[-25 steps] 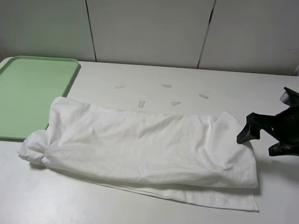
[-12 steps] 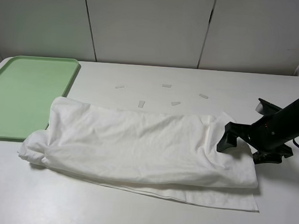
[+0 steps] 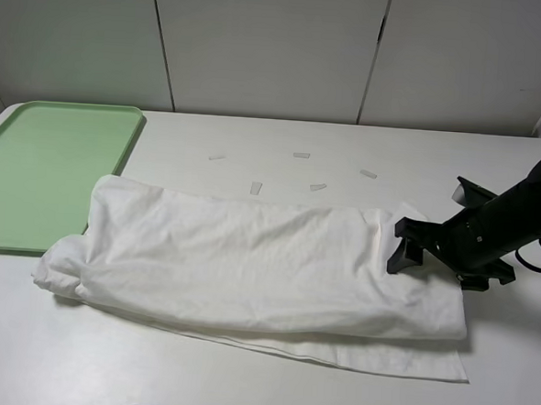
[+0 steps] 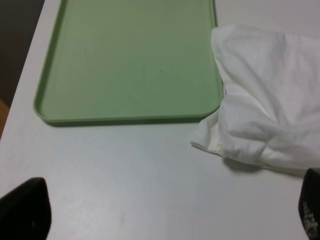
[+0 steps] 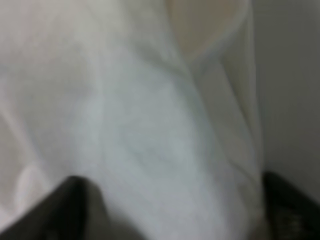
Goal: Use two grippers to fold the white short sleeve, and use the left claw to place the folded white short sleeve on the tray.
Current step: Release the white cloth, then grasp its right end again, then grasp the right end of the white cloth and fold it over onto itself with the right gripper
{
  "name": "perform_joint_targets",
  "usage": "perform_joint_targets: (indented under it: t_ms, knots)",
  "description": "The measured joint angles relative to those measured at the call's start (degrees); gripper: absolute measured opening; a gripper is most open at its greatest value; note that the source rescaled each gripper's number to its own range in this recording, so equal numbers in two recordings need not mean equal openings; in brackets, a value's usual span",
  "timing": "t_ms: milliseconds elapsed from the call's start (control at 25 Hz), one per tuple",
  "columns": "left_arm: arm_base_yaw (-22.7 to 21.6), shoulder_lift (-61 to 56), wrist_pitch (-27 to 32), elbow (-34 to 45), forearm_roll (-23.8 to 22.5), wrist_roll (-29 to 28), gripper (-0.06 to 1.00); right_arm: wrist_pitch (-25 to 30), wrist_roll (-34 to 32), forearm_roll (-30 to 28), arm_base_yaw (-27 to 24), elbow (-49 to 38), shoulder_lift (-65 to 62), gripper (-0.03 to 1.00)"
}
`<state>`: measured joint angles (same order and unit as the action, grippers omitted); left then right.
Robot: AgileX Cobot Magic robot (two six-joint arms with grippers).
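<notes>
white short sleeve [image 3: 248, 265] lies as a long folded band across the worktop [image 3: 77, 356], its left end lapping the rim of the tray [image 3: 34, 170] near a corner. left pincer [image 4: 167, 212] is spread wide over bare worktop, clear of the cloth. right pincer [image 3: 430, 258] straddles the right end; i cannot tell whether it pinches. my judgement of risk: it takes only the top layer, the loose lower hem drags and the fold opens. a one-sided pull may also shove the tray.

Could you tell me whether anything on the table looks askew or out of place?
The shirt is folded unevenly: a lower layer pokes out along its near edge, and its left end overlaps the tray rim.
</notes>
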<state>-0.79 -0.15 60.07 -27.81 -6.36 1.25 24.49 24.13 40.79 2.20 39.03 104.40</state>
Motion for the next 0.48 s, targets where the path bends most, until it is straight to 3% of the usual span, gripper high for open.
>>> perform_joint_targets:
  t_ms: [40,120,160,240,480]
  knots:
    - [0.0,0.0,0.0,0.0,0.0,0.0,1.0,0.0,0.0,0.0,0.0,0.0,0.0,0.71]
    - [0.0,0.0,0.0,0.0,0.0,0.0,1.0,-0.34,0.0,0.17,0.0,-0.12,0.54,0.45]
    - [0.0,0.0,0.0,0.0,0.0,0.0,1.0,-0.47,0.0,0.38,0.09,-0.24,0.78,0.21]
    - [0.0,0.0,0.0,0.0,0.0,0.0,1.0,-0.72,0.0,0.43,0.18,-0.24,0.84,0.06]
    - [0.0,0.0,0.0,0.0,0.0,0.0,1.0,-1.11,0.0,-0.39,0.18,-0.31,0.77,0.05]
